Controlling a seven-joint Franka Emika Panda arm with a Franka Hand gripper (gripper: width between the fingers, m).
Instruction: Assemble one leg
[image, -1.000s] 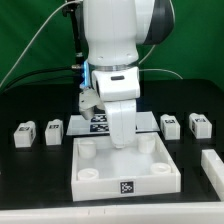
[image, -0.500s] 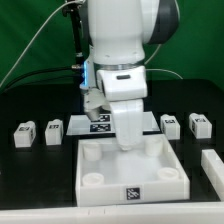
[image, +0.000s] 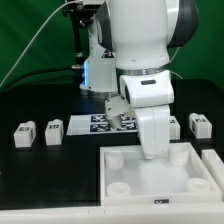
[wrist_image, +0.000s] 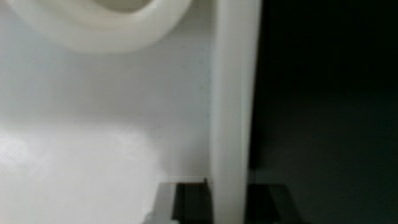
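Two dark fingertips show in the wrist view, one on each side of the upright edge wall of the white panel. The gripper looks clenched on that wall, with the rim pinched between its pads. The picture is blurred there, so I cannot make out the contact itself. Past the wall on one side lies the panel's flat white floor, with the curve of a round socket beyond it. On the other side there is only the dark table.

From where I stand at the exterior view, the arm reaches down over the back edge of the panel and hides its own fingers. The panel lies like a shallow tray toward the exterior view's right. It has raised round sockets near its corners and a small square tag on its front face. The sockets I can see show just their own white rings.

The legs all sit outside the panel, on the black table. The outer left leg and the inner left leg stand close together, well apart from the panel. The far right leg stands behind the panel's back corner, and another leg peeks out beside the arm. The marker board lies flat behind the panel, partly covered by the arm.
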